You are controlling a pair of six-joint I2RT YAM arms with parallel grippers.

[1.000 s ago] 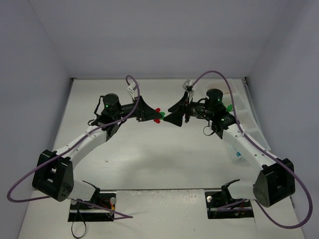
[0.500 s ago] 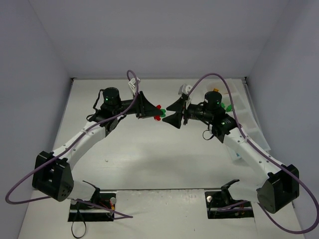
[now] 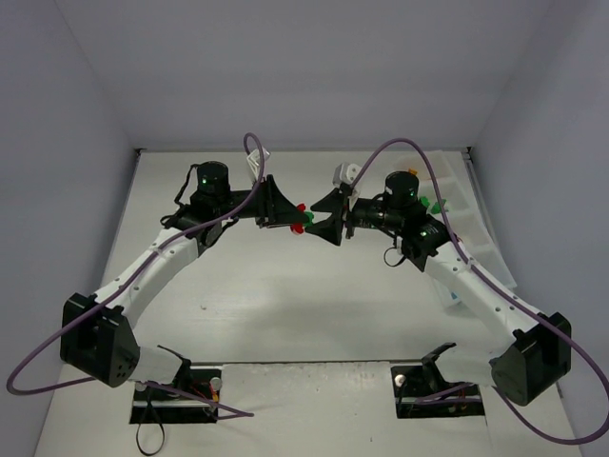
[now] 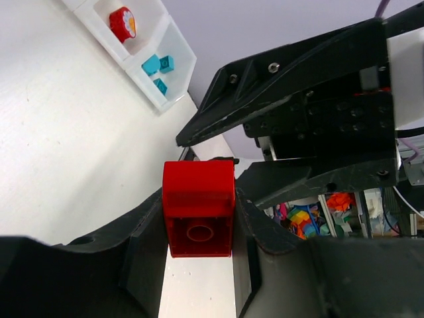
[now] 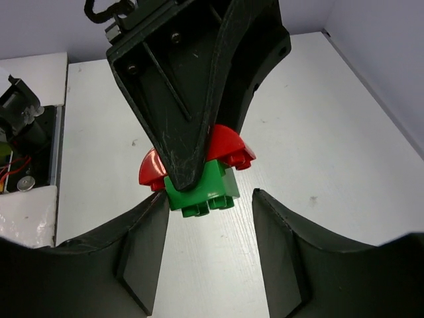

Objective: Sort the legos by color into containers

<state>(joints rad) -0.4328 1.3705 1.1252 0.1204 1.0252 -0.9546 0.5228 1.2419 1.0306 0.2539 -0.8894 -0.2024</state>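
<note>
Shifted left and narrowed since a second ago: right gripper, jaws apart flanking green lego, gap showing on one side. Pinched tight in left gripper: red lego, touching the green, aloft over counter toward far edge. Both arms stretched inward, tip to tip.

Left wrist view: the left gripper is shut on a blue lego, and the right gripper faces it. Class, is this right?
No. The lego in the left gripper is red, not blue, as the left wrist view shows. The rest stands: the left gripper is shut on it and the right gripper faces it.
</note>
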